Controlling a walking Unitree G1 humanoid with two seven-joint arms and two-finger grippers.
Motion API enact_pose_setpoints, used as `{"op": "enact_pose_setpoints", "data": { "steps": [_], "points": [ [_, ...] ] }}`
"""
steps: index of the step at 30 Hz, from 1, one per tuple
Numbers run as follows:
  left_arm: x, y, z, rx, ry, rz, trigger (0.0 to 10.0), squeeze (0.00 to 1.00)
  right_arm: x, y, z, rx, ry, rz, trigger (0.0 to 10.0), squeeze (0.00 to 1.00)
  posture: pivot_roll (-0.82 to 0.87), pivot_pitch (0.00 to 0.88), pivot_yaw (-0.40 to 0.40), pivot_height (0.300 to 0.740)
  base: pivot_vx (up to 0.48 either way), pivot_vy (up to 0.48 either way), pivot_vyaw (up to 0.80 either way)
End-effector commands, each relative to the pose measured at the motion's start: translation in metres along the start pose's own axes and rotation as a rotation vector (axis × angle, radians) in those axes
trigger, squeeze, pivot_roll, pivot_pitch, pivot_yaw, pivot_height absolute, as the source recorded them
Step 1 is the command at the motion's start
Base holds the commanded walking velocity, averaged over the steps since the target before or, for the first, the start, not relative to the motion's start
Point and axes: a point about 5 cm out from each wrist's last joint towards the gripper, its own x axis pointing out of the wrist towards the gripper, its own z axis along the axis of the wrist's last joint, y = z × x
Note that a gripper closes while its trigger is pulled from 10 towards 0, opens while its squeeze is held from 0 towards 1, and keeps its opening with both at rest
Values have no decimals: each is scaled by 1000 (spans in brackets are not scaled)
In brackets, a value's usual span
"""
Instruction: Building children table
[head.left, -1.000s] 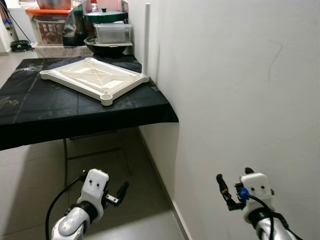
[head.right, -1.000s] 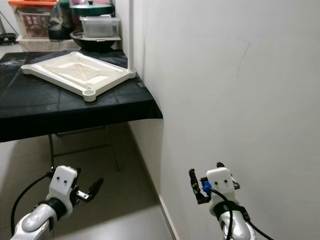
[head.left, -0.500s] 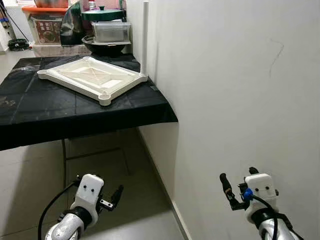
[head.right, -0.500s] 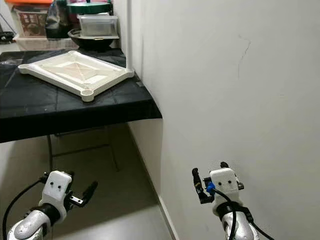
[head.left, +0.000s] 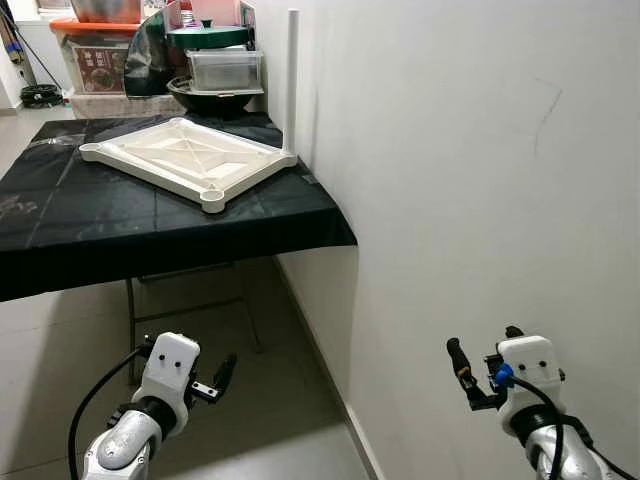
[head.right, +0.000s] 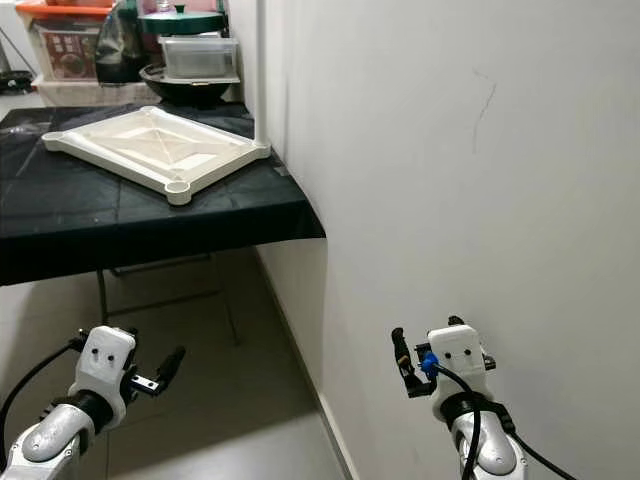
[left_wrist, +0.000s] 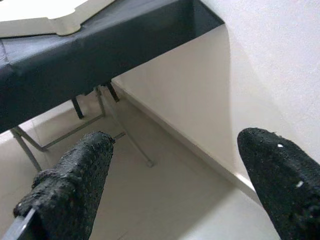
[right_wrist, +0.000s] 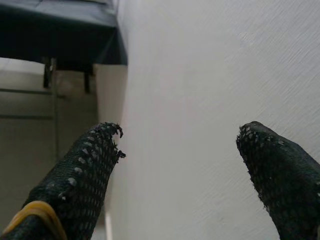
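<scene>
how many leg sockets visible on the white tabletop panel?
3 on the white tabletop panel: near corner socket, far-left corner socket, and right corner socket, where a white leg stands upright. The fourth, far corner is too unclear to count.

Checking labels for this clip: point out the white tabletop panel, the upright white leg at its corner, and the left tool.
white tabletop panel (head.left: 185, 158), left eye view, ribbed middle.
upright white leg (head.left: 292, 80), left eye view, mid-shaft.
left tool (left_wrist: 175, 187), left wrist view, gap between open fingers.

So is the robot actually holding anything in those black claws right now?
No, nothing. The left gripper and right gripper both hang open and empty, low above the floor. The white tabletop panel lies untouched on the black-covered table.
</scene>
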Motion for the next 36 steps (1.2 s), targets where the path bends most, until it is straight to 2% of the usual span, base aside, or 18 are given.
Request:
{"op": "enact_pose_setpoints", "data": {
  "steps": [1,2,4,10,24,36],
  "points": [
    [-3,1,-10,15,44,10,10000,0,-2,3,-7,20,43,46,10000,0,17,0,-59,676,0,0,0],
    [-3,1,-10,15,44,10,10000,0,-2,3,-7,20,43,46,10000,0,17,0,-59,676,0,0,0],
    [-3,11,-11,28,53,23,10000,0,-6,4,-11,17,70,89,10000,0,25,0,-56,661,0,0,0],
    [-1,22,-8,45,46,38,10000,0,-5,-4,-14,16,86,39,10000,0,25,0,-51,636,0,0,0],
    [2,21,-7,48,40,30,10000,0,-8,-3,-22,17,143,56,10000,0,18,0,-49,591,0,0,0],
    [6,22,-8,54,35,32,10000,0,-15,-3,-49,-19,324,110,10000,0,10,0,-52,536,0,0,0]
  ]
}}
